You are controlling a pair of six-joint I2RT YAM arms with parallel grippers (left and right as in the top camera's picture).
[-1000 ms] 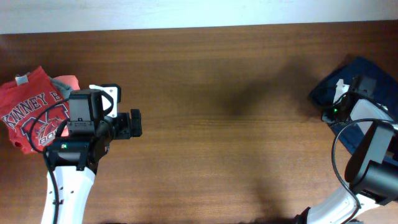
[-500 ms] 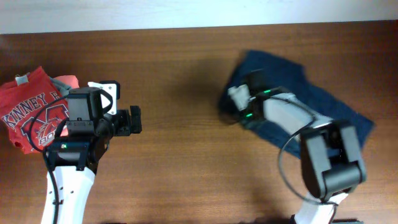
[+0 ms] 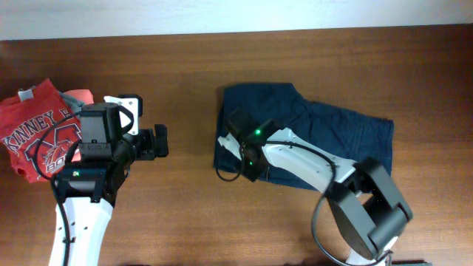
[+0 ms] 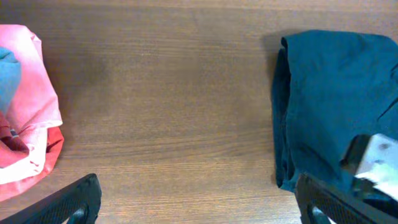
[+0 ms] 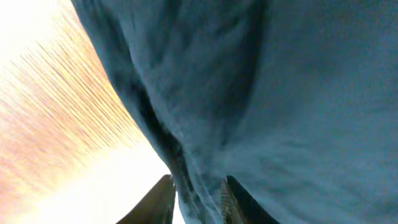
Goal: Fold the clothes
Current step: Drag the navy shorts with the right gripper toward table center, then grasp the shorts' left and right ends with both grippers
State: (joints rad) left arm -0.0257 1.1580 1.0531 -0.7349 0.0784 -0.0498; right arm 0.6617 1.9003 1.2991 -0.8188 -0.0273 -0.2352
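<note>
The dark navy garment (image 3: 325,137) lies rumpled on the table right of centre. It also shows in the left wrist view (image 4: 336,93) and fills the right wrist view (image 5: 261,93). My right gripper (image 3: 244,159) is opening at the garment's left edge, and its fingers show against the cloth in the right wrist view (image 5: 198,202). My left gripper (image 3: 159,144) is open and empty over bare wood left of the garment; its fingertips show at the lower corners of the left wrist view (image 4: 199,202).
A red T-shirt with white lettering (image 3: 41,129) lies bunched at the far left, partly under my left arm; it also shows in the left wrist view (image 4: 25,124). The wooden table (image 3: 192,207) runs across the view.
My right gripper has dragged the navy garment from the far right edge leftward to the middle of the table. The left arm has not moved.
</note>
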